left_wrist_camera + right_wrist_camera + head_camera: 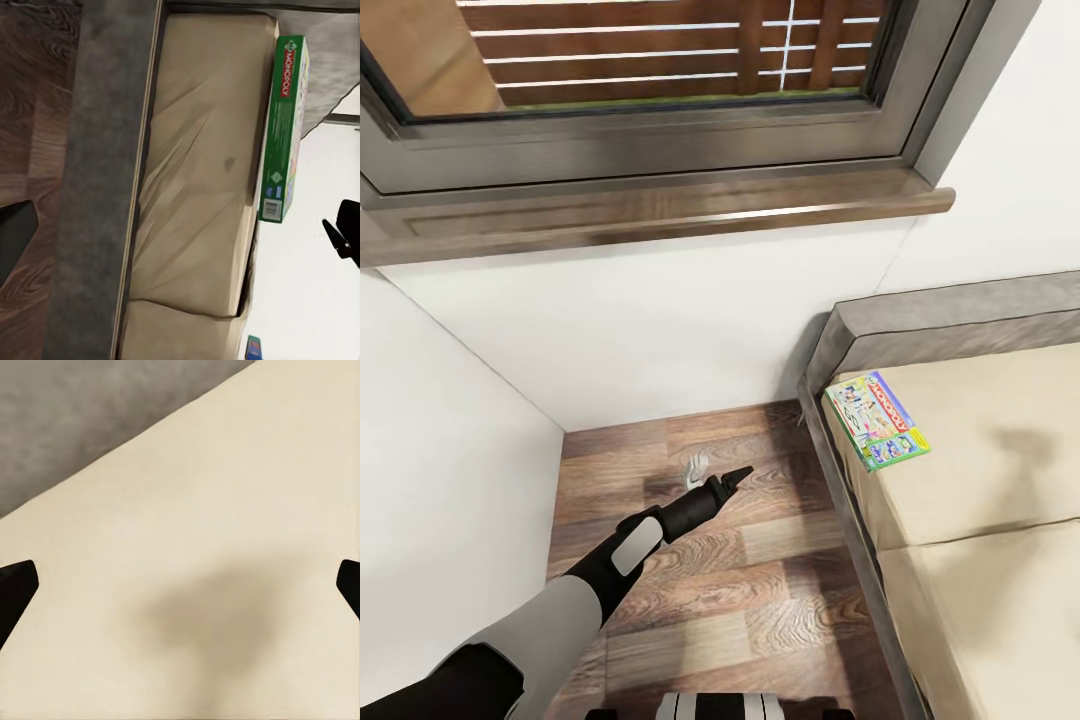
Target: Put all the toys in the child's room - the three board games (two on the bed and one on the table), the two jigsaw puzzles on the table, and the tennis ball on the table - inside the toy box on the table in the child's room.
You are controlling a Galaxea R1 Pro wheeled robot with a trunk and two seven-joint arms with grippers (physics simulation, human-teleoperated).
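A white-green "Monopoly" board game [877, 420] lies flat on the beige bed mattress [1000, 480], close to its far-left corner by the grey headboard. The left wrist view sees its green side [283, 127] from the floor side, and a small blue corner of something [253, 349] at the picture's edge. My left gripper [735, 478] hangs over the wood floor beside the bed, a little short of the game; its fingers stand wide apart and hold nothing [180, 236]. My right gripper [180, 589] is open just above bare mattress, casting a shadow on it.
The grey upholstered bed frame [840, 340] borders the mattress at the left and back. White walls close off the strip of wood floor [690, 600] on the left and ahead. A window with a wooden sill [660, 205] sits above.
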